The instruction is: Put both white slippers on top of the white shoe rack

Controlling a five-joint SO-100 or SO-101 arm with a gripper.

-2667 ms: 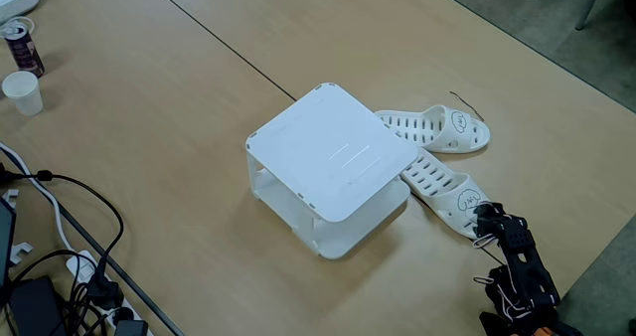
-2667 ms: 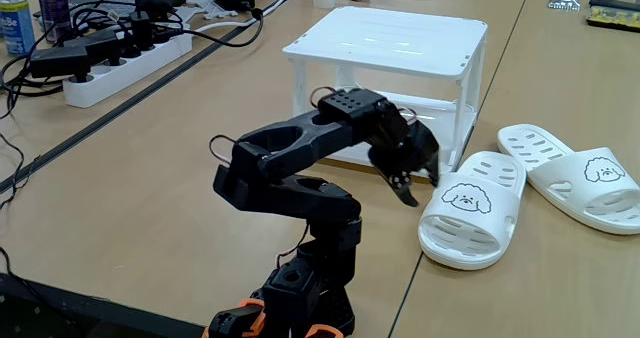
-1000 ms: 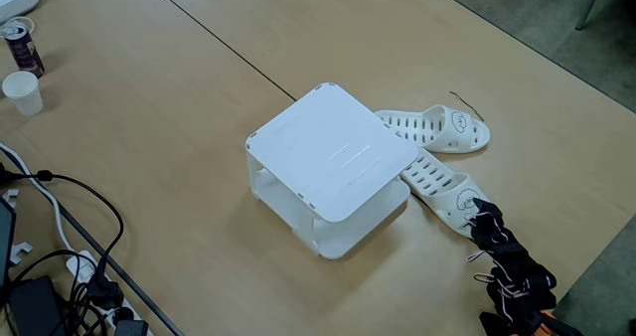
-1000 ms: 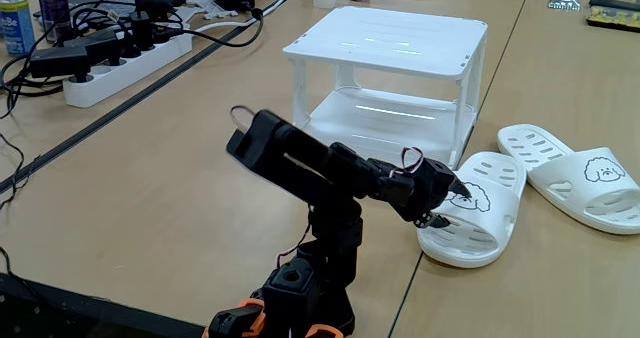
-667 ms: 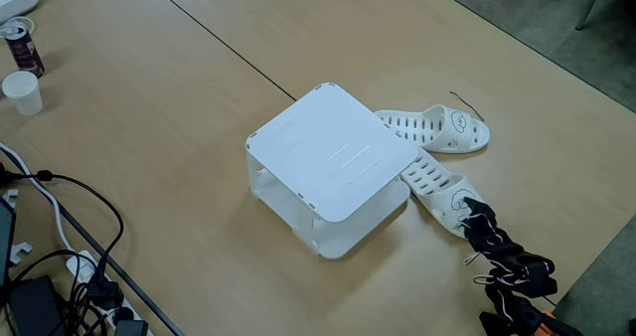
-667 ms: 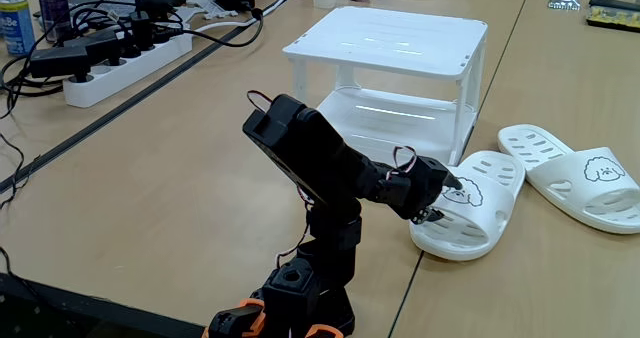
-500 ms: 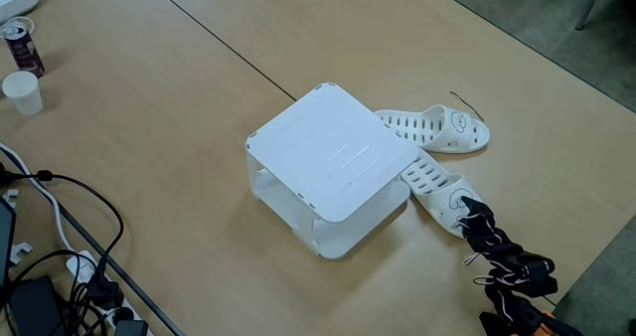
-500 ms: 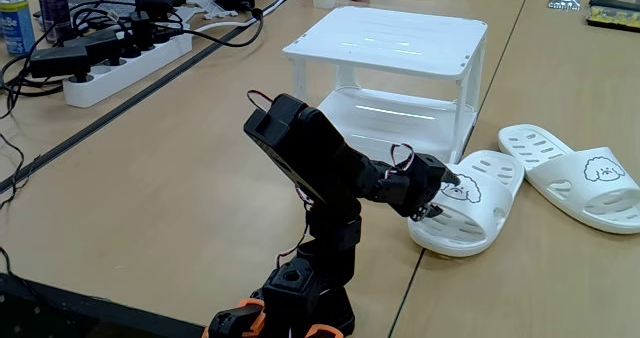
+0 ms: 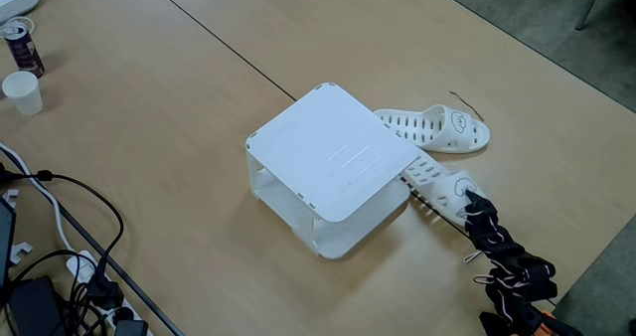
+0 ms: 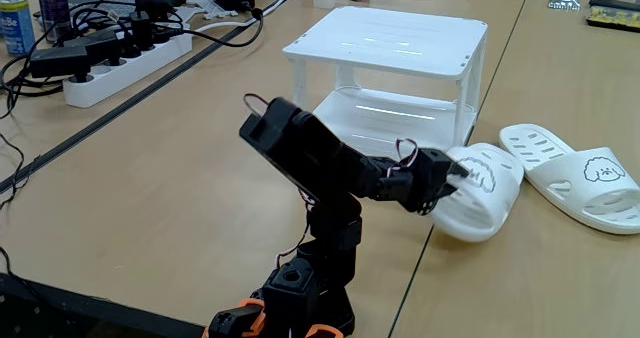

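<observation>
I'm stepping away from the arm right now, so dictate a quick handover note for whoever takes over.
End effector: shut on the near slipper at its strap, toe end tilted up off the table.
Far slipper: flat on the table, beside the rack.
Rack: top bare.
Done: first slipper gripped and starting to lift.
Left: set it on the rack top, then fetch and place the far slipper.

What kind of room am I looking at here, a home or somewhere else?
Probably an office or lab, not a home. Large wooden tables run across the room, a power strip is crowded with plugs and cables, and drink cans and a paper cup sit nearby.
</observation>
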